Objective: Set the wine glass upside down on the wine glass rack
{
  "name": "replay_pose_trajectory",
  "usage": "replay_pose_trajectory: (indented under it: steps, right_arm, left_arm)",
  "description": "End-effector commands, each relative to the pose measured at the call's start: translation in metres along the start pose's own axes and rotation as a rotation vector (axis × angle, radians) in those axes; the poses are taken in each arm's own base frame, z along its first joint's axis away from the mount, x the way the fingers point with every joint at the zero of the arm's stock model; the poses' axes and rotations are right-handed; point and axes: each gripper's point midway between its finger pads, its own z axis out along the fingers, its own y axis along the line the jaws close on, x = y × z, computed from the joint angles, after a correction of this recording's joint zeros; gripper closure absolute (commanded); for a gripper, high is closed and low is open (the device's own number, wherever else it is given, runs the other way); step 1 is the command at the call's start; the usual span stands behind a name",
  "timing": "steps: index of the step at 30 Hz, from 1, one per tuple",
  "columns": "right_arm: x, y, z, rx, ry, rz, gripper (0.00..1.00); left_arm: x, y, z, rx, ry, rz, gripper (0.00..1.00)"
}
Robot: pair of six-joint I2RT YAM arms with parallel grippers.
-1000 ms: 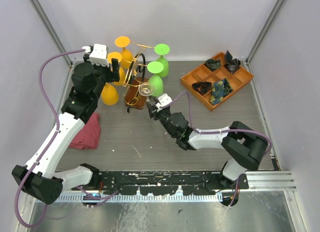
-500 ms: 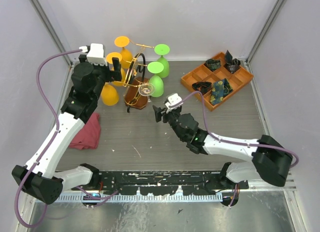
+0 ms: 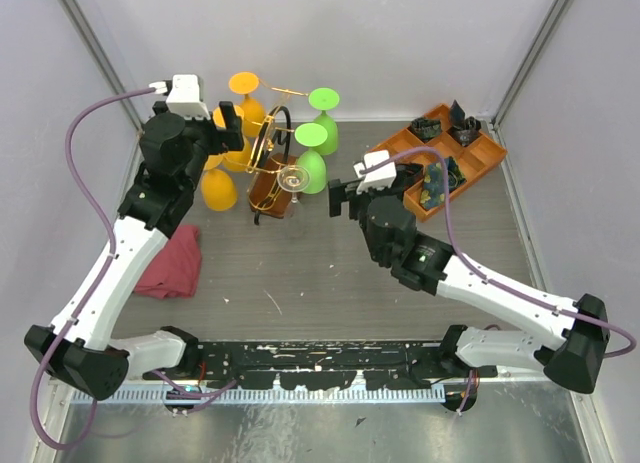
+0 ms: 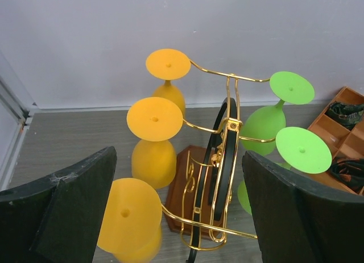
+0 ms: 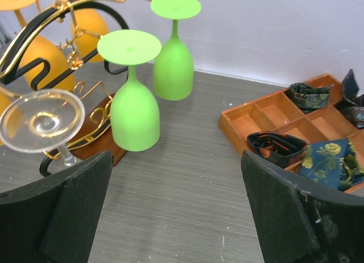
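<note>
Both jaws stand wide and empty; clear wine glass (image 5: 40, 124) seems hung inverted on wine glass rack (image 4: 230, 125); withdraw your arms carefully.

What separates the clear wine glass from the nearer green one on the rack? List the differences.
The clear wine glass is see-through; the nearer green glass is opaque. The clear one's foot sits lower and tilts; the green one's is level. The clear one's bowl is hidden in the right wrist view; the green one's shows whole. Both are upside down at the wine glass rack.

No readable text, label, brand or number appears anywhere.
</note>
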Motion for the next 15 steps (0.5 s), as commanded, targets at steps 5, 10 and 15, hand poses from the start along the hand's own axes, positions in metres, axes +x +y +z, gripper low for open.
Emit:
replay_pose_trajectory:
  steps: [5,10,15]
  right_arm:
    - [-0.072,-0.063,-0.010,0.172,-0.031,0.167,0.00]
    - [-0.101,-0.071,-0.016,0.161,-0.023,0.130,0.00]
    - [-0.100,-0.077,-0.021,0.173,-0.019,0.120,0.00]
  left_arm:
    - [-0.002,-0.003,0.002,0.000,0.000,-0.064,0.02]
    - [0.013,0.000,0.000,-0.012,0.027,-0.067,0.02]
    - [0.014,0.004,-0.002,-0.026,0.030,-0.057,0.02]
